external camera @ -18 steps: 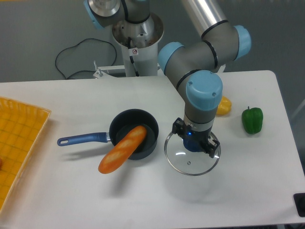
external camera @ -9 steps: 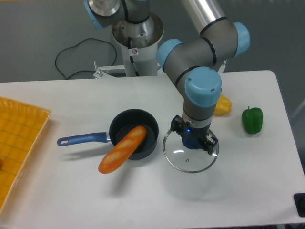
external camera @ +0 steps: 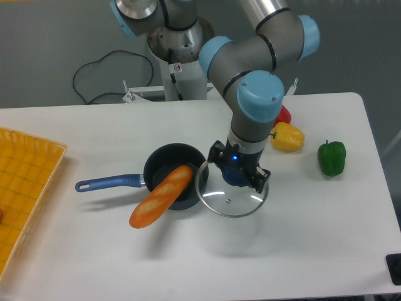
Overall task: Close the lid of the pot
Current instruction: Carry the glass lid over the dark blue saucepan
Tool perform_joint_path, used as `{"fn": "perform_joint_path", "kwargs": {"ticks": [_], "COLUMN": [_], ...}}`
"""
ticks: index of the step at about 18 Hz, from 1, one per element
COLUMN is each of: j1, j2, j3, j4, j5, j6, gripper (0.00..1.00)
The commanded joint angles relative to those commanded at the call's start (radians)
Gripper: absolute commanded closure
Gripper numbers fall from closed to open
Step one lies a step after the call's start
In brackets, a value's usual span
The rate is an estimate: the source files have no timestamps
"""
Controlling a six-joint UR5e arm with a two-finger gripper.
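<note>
You are holding the lid [external camera: 230, 196] by its blue knob with the fingers [external camera: 236, 175] closed only onto it, just right of the pot [external camera: 176, 175], and the baguette [external camera: 161, 195] sticking out over the rim is likely going to stop it seating.

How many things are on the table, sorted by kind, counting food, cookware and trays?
Food: 4, the bread roll, yellow pepper, green pepper and a red item half hidden behind the arm.
Cookware: 2, the pot and the lid held by the hand.
Trays: 1, the yellow tray.
Total: 7.
</note>
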Motion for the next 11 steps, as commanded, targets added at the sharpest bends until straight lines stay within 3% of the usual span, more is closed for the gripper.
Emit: {"fn": "perform_joint_path", "kwargs": {"ticks": [4,8,11], "j1": [-0.011,-0.012,-0.015], "j2": [0.029,0.080,0.123], "j3": [-0.060,-0.129,-0.163], "j4": [0.005,0.083,0.092], "j5": [-0.029,-0.077,-0.095], "j6": [-0.021,-0.095,-0.112], "gripper": [0.59,0.59,0.59]}}
